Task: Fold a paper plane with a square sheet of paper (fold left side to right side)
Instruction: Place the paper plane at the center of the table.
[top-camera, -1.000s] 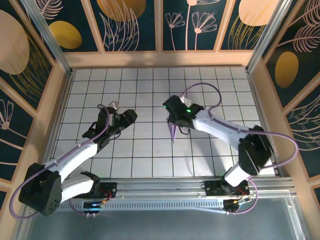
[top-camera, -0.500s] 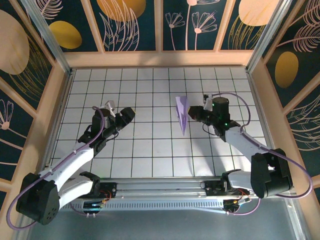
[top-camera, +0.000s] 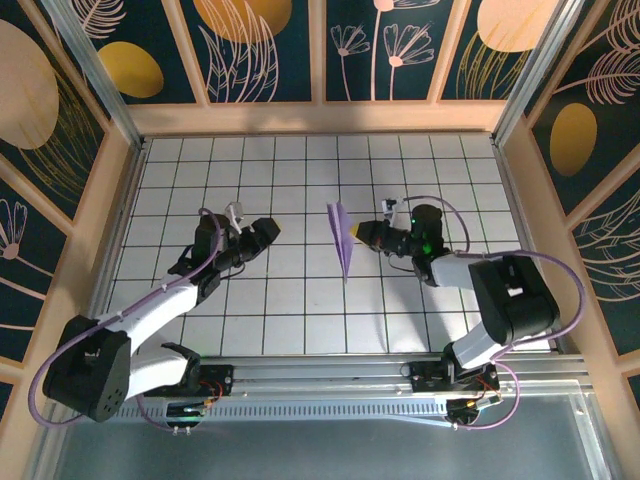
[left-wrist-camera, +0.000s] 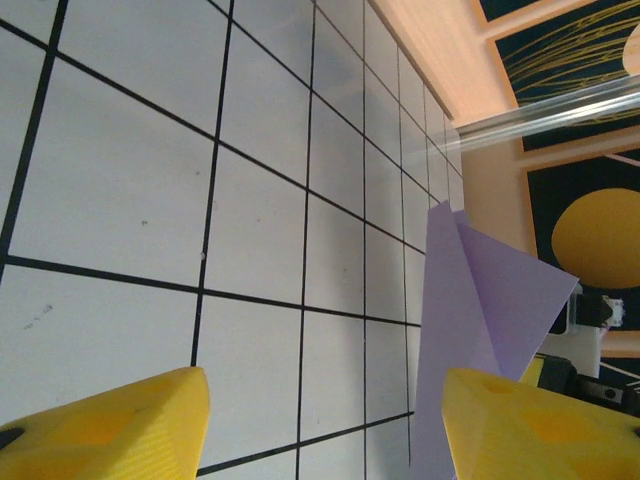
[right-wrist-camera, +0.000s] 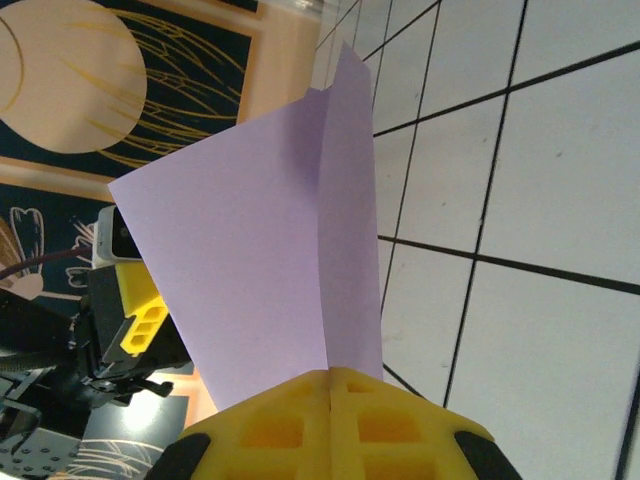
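The square sheet of paper stands folded into a slim lavender paper plane (top-camera: 341, 240), held off the grid table with its point toward the near edge. My right gripper (top-camera: 360, 234) is shut on the plane's right side; in the right wrist view the yellow fingers (right-wrist-camera: 300, 425) pinch the folded plane (right-wrist-camera: 270, 240) at its crease. My left gripper (top-camera: 266, 231) hovers open about two tiles left of the plane. In the left wrist view its yellow fingers (left-wrist-camera: 110, 425) stand wide apart, and the plane (left-wrist-camera: 480, 320) rises just beyond the right finger, not between them.
The white grid table (top-camera: 300, 310) is boxed in by wooden walls (top-camera: 320, 118) at the back and both sides. The arm bases and a metal rail (top-camera: 320, 375) line the near edge. The left gripper's yellow finger (right-wrist-camera: 135, 315) shows behind the plane in the right wrist view.
The right arm swung out to the right with the plane, then carried it slightly back left. The left gripper drifted a little and stayed open.
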